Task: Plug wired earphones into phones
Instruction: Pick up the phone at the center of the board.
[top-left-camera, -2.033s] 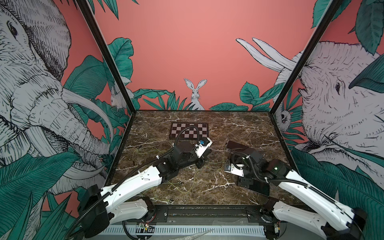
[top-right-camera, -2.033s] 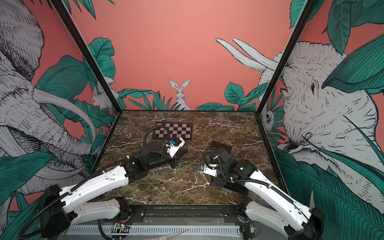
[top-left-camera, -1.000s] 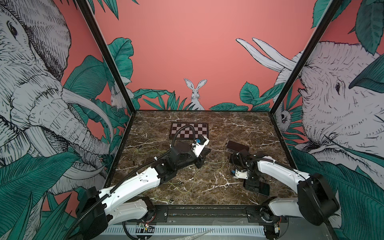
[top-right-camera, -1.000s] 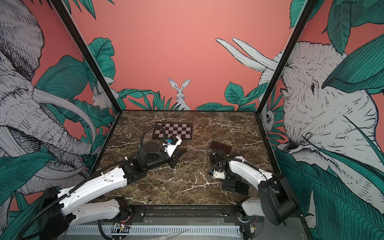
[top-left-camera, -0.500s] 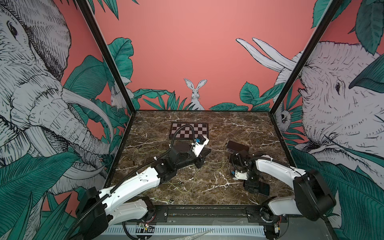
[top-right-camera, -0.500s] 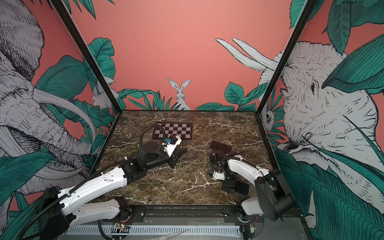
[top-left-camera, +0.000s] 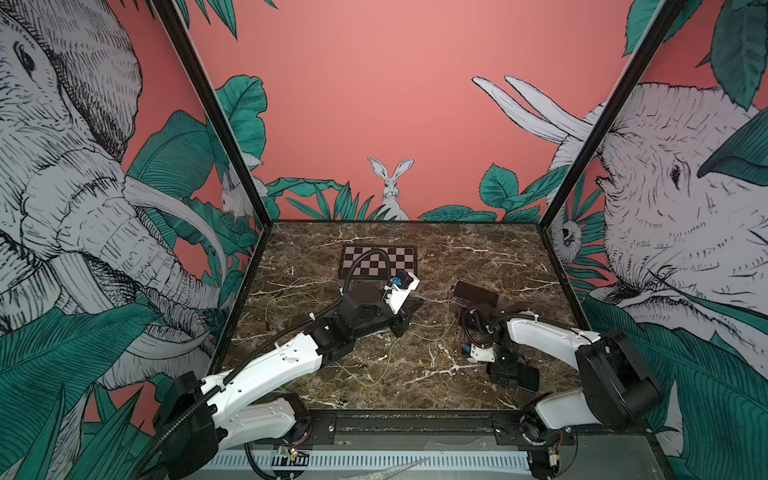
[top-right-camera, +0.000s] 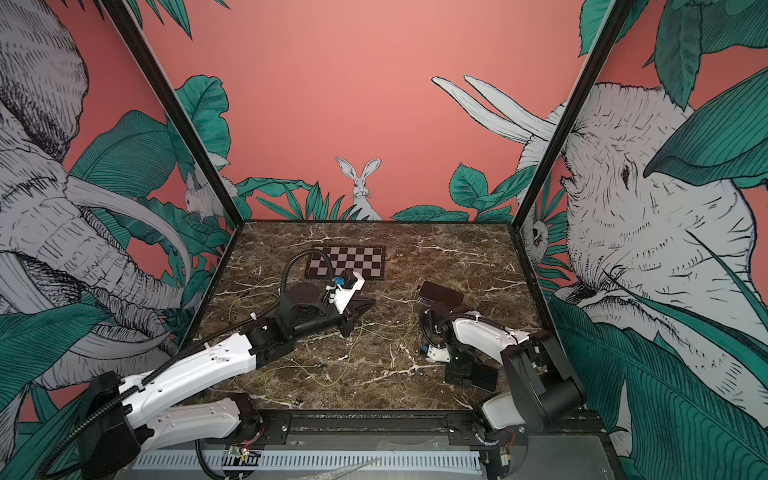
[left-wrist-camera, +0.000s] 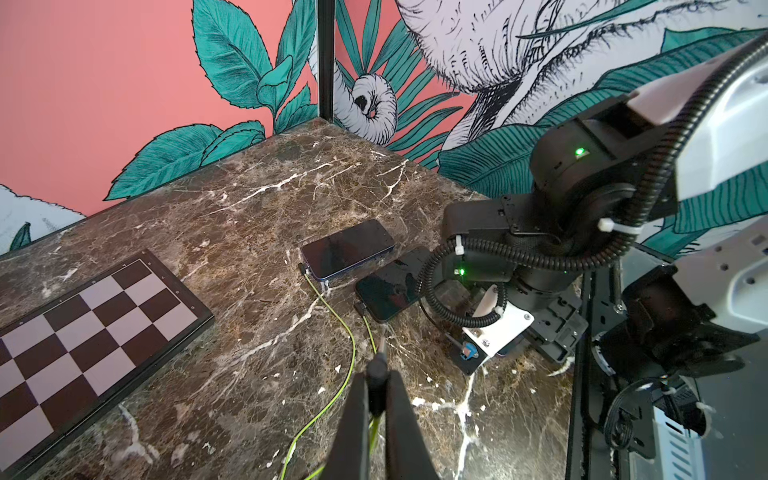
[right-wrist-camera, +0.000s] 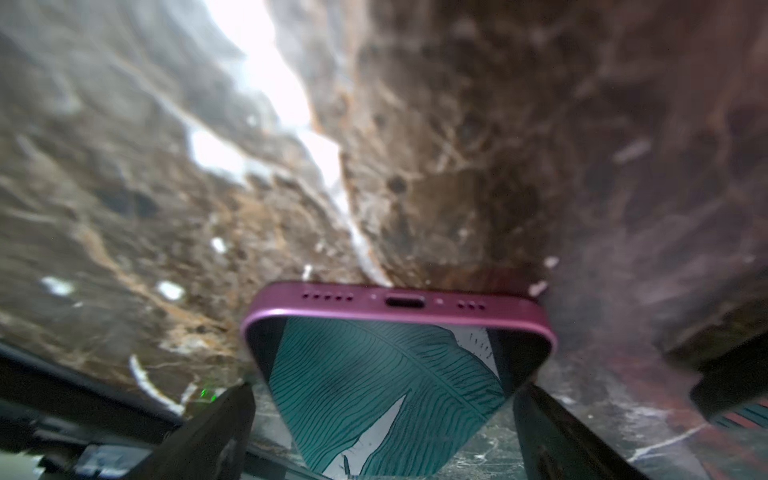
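There, front right on the brown marble table (top-left-camera: 436, 386), lay the rigid, slippery-looking pink-edged phone (right-wrist-camera: 386, 365), the right gripper (right-wrist-camera: 382, 390) spread wide astride its sides. The left gripper (left-wrist-camera: 376, 386) pinched the limp yellow-green cord's (left-wrist-camera: 372, 430) stiff dark plug (left-wrist-camera: 379, 365), likely its surest hold.

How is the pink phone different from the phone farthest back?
The pink phone has an empty port; the back phone has a yellow-green cord plugged in. The pink phone sits between the open fingers of the right gripper; the back phone has no gripper around it. Both have shiny screens.
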